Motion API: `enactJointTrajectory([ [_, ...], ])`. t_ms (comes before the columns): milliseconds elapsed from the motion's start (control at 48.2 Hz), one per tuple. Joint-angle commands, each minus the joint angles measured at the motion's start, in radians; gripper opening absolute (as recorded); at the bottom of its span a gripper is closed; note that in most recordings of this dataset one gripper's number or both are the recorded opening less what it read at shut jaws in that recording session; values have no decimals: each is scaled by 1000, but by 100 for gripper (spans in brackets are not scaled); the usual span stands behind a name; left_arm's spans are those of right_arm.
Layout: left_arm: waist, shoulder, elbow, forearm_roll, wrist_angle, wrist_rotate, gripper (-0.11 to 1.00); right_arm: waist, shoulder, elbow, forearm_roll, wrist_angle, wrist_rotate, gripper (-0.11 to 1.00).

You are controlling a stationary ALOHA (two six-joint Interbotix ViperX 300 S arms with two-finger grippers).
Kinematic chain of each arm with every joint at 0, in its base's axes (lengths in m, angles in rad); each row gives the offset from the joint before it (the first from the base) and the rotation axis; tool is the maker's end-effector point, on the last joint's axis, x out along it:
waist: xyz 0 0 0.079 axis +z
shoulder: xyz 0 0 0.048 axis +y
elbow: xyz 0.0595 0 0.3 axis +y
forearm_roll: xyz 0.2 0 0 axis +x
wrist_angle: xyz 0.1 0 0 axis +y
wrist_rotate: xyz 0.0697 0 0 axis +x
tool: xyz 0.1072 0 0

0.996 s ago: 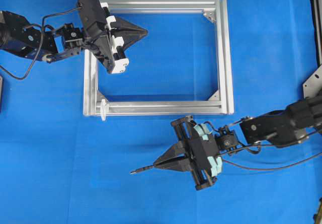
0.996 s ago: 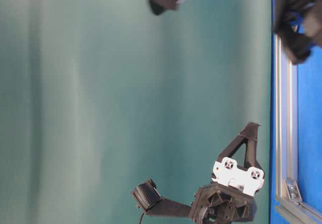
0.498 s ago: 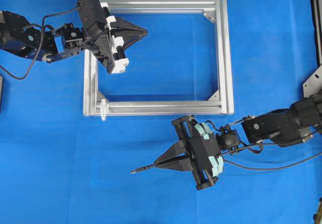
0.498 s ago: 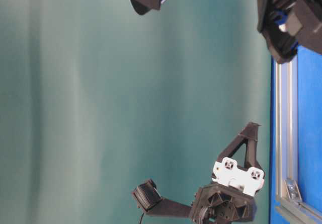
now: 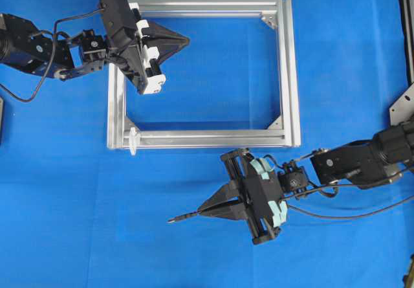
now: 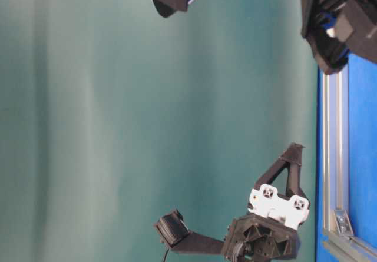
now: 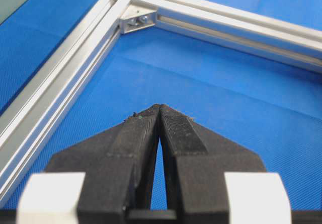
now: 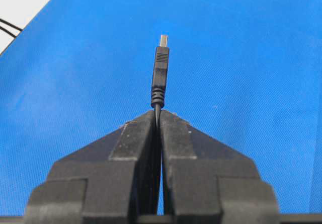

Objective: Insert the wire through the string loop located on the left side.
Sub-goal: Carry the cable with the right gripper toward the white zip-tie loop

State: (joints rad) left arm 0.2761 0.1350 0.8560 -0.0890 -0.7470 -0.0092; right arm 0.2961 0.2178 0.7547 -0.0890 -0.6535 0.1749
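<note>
Wire [image 8: 160, 73] beyond right tool [image 8: 159, 114] visible, string loop [image 5: 133, 140] tiny

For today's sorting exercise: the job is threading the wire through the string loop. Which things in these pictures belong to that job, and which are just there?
Part of the job:
- wire, gripped in the shut right hand
- string loop on the aluminium frame

Just there:
- left hand, shut on nothing
- blue table cover

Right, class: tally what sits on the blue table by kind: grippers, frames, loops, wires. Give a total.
Black robot grippers: 2, left and right
Silver aluminium frame: 1
Tiny white string loop: 1
Thin black wire with plug tip: 1
Total: 5
</note>
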Motion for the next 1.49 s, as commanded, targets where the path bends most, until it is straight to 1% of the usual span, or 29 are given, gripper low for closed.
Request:
enactJointTrajectory([
  [0, 2, -29, -6, 3, -5, -2, 0, -2, -31, -8, -2, -5, -2, 0],
  [664, 2, -29, -6, 3, -5, -2, 0, -2, -29, -8, -2, -5, -2, 0],
  [850, 2, -29, -8, 3, -5, -2, 0, -20, -31, -5, 2, -3, -2, 0],
  [1058, 2, -31, -8, 3, -5, -3, 0, -84, -37, 6, 2, -5, -2, 0],
  [1328, 2, -31, -8, 3, -5, -3, 0, -210, -43, 11, 2, -3, 0, 0],
  [1473, 2, -29, -8, 3, -5, -3, 0, -262, -43, 9, 0, 12, -2, 0],
])
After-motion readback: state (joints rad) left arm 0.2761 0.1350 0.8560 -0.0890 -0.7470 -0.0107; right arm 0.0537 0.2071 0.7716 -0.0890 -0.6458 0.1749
